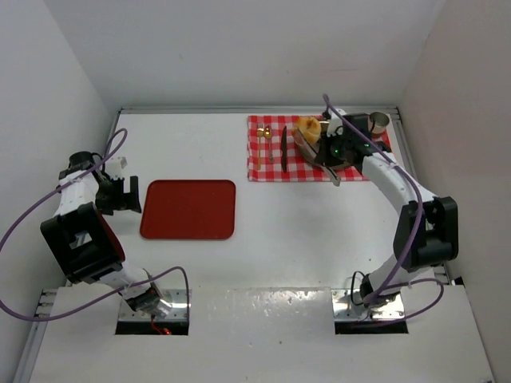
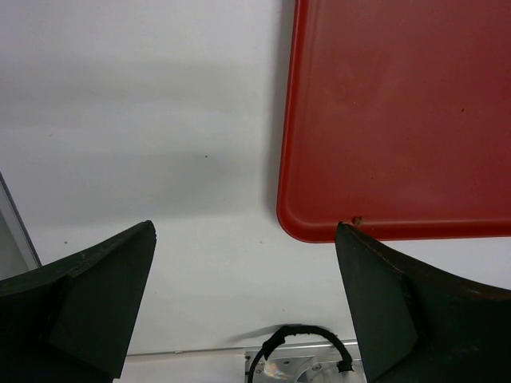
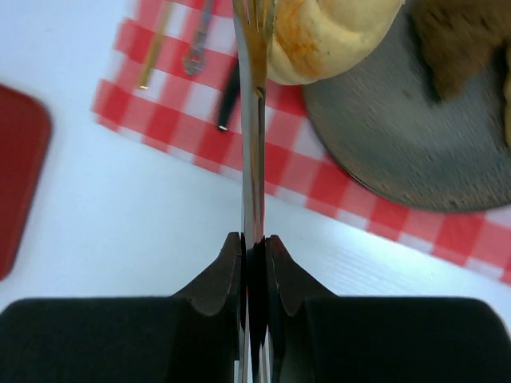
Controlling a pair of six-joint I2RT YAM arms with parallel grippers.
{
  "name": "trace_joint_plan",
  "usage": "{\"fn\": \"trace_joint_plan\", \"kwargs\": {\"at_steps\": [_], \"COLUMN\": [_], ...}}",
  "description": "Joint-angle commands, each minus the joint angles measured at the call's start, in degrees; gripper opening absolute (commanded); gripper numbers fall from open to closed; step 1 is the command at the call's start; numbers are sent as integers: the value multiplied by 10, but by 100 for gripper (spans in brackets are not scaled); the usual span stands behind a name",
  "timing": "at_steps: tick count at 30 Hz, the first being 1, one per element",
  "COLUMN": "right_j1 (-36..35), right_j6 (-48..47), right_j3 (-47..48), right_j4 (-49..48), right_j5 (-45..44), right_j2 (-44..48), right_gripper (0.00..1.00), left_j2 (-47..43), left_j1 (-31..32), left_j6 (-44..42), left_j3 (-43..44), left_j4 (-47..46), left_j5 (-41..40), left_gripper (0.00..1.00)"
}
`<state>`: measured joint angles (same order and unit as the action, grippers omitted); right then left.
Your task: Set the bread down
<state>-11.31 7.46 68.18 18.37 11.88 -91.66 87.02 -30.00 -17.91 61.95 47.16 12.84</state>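
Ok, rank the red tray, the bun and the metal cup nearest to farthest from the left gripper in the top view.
1. Red tray, just beside the left gripper.
2. Bun, well off to the right, farther back.
3. Metal cup, far right corner, past the bun.

1. Desk: white and flat, with white walls on the left, far and right sides.
2. Red tray: rectangular with rounded corners, lies flat left of centre, long side running across.
3. Checked cloth: red and white, spread flat at far right, close to the far wall. Well apart from the tray, bare desk between.
4. Left mounting plate and right mounting plate: metal, at the near edge.
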Motion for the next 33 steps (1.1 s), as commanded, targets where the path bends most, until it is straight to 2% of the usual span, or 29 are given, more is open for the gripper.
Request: {"fn": "trace_joint_plan", "kwargs": {"at_steps": [1, 6, 12, 17, 23, 26, 30, 33], "right_j1": [26, 91, 96, 101, 128, 137, 139, 139], "right_j6": [40, 89, 162, 244, 287, 295, 290, 282], "right_j3": [-6, -11, -45, -114, -143, -135, -121, -120], "right_j4": [-37, -51, -111, -183, -243, -244, -227, -215], "right_j5": [57, 97, 146, 152, 159, 162, 172, 174], "right_j2": [5, -19, -25, -10, -23, -28, -30, -21], "right_gripper": [0, 0, 0, 2, 6, 13, 30, 36], "left_j2": [0, 0, 0, 0, 5, 5, 5, 5], "left_j1": [-7, -7, -7, -7, -7, -7, -7, -7], "left_j6": [-3, -3, -3, 2, 2, -3, -3, -3], "left_j3": [16, 16, 16, 21, 21, 21, 21, 21], "left_j4": [2, 2, 7, 7, 7, 7, 7, 7], "left_j5": [17, 17, 17, 17, 17, 17, 17, 17], "left_gripper": [100, 100, 100, 100, 100, 100, 100, 100]}}
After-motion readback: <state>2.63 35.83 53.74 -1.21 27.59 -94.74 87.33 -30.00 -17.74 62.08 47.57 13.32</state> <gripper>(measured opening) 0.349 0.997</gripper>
